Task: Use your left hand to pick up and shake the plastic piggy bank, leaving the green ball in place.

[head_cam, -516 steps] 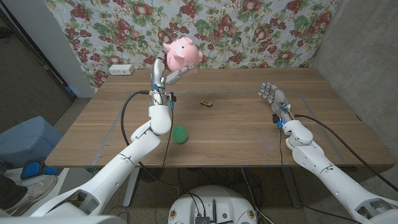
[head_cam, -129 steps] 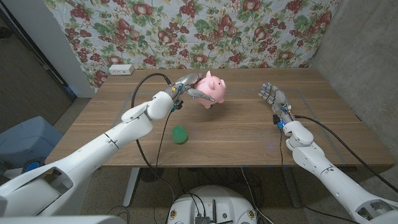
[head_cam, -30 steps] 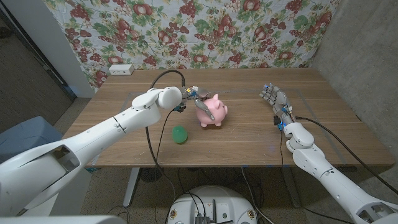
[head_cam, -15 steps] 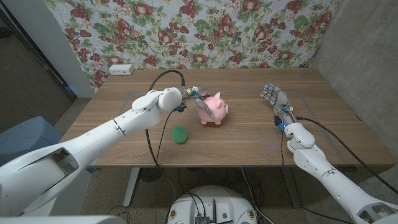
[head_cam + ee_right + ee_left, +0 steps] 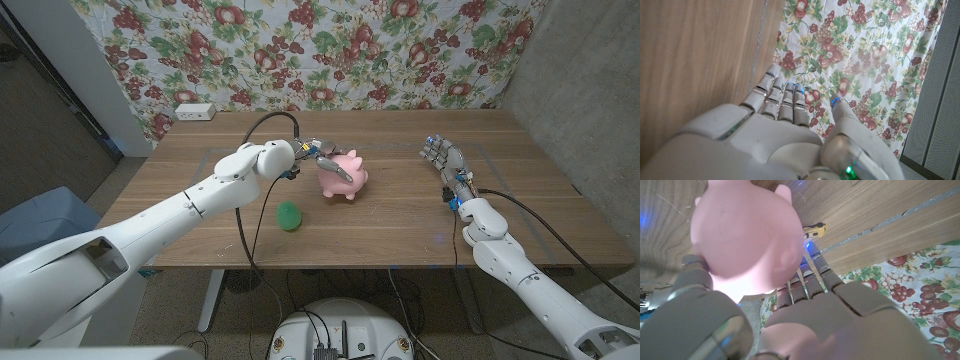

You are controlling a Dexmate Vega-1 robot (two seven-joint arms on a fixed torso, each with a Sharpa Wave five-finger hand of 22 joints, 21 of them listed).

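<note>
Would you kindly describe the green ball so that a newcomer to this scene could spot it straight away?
Start at the wooden table and find the pink piggy bank near its middle, held by the left robot hand. The green ball sits alone on the wood, nearer the front edge and toward the robot's left of the pig. It is the only green, round thing there.

**My arms and hands**

My arms are glossy white shells with rounded joints. Black cables loop from each forearm. My left hand [image 5: 322,153] and right hand [image 5: 441,155] are grey metal, with blue-lit fingertips [image 5: 834,101].
</note>
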